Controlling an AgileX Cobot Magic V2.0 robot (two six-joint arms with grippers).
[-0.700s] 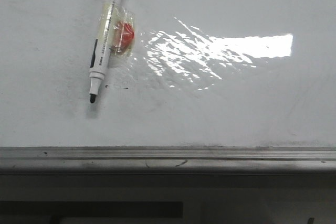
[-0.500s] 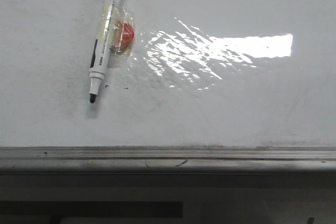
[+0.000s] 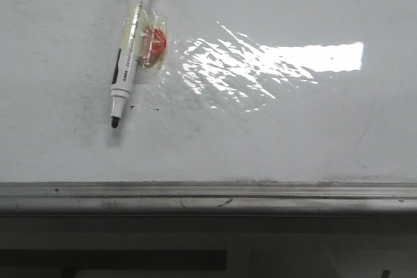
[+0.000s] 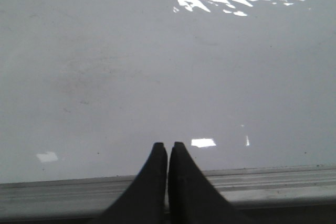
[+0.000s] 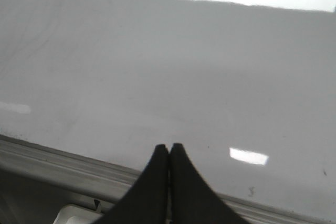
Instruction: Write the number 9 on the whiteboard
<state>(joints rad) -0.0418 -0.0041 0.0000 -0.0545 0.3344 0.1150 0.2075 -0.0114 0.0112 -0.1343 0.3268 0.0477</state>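
Front view: glossy, smudged whiteboard (image 3: 293, 135) with wrinkled shiny patch; both grippers' jaws together, empty.

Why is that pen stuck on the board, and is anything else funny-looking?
The marker lies tilted on the whiteboard with clear tape and a red lump fixed to its side, cap off. Beside it the board's surface has a wrinkled shiny patch. No 9 is drawn yet.
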